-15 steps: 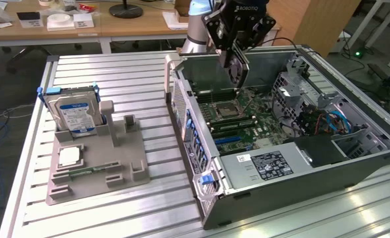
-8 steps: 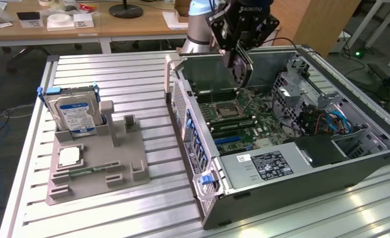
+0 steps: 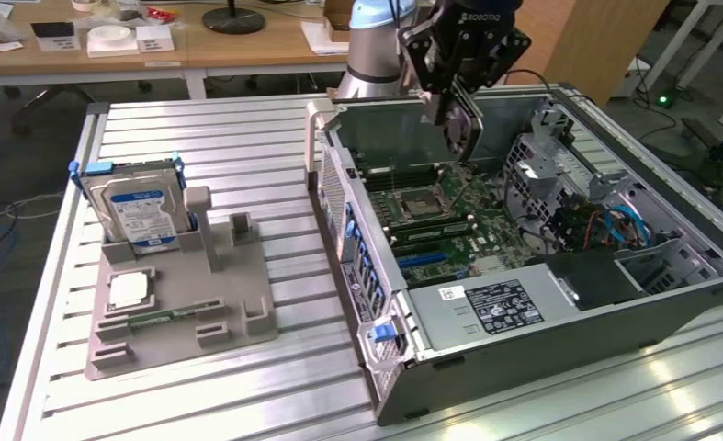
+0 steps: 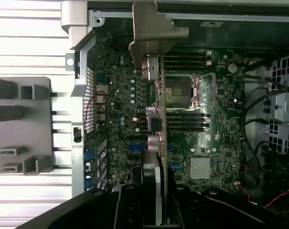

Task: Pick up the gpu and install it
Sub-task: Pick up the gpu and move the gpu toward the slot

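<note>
The robot's black hand [image 3: 457,92] has its two fingers pressed tight on the gpu [image 3: 462,129], a thin flat card with a green board, a dark face and a silver metal end piece. The fingers are only a little way apart, as wide as the thin card between them.

The picking up is done. The step in hand is the putting in. The gpu hangs in the air on its edge, over the open black and grey metal computer box [image 3: 558,322]. It is above the big green board [image 3: 459,239] at the bottom of the box and does not touch it. It looks high up, near the back wall of the box.

In the wrist view, the gpu [image 4: 159,143] shows as a thin line, because we look down along its edge. The silver end piece [image 4: 154,28] sticks out at the far end, near the wall of the box. The hand [image 4: 154,202] grips the other end.

I think the card has to line up with one long slot on the green board [image 4: 216,138], with its silver end at the wall. It would have to go down straight and slowly. If it tips, it may miss the slot or bump small parts.

The box sits on a grey ribbed metal surface [image 3: 214,138]. A silver hard drive with a blue-white label [image 3: 141,211] stands in a grey plastic holder [image 3: 177,312], well apart from the hand.
</note>
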`<control>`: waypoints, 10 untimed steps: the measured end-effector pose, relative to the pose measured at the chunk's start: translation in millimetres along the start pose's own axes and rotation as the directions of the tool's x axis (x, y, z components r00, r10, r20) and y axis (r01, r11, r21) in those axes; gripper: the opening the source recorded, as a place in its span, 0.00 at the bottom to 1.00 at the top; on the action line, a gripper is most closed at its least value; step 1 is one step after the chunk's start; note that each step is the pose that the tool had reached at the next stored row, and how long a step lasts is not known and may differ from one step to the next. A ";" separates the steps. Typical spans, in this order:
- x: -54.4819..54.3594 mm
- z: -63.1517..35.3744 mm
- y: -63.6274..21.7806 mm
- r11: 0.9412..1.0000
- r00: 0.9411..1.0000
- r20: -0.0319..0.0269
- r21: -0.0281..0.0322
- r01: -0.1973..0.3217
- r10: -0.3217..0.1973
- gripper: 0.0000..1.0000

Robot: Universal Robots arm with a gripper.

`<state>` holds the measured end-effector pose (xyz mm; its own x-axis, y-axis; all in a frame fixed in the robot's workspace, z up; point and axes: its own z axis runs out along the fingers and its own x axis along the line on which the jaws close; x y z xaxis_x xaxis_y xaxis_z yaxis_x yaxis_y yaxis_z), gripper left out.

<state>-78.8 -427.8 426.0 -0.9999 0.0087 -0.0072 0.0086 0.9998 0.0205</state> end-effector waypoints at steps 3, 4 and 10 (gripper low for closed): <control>-7.2 0.1 0.1 1.000 1.000 -0.006 0.000 0.000 0.000 0.28; -9.5 0.1 0.1 1.000 1.000 -0.008 0.000 0.000 0.000 0.28; -21.0 0.4 0.2 1.000 1.000 -0.013 0.000 -0.001 0.001 0.28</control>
<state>-57.8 -427.8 425.8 -0.9999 0.0095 0.0063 0.0096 0.9997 0.0204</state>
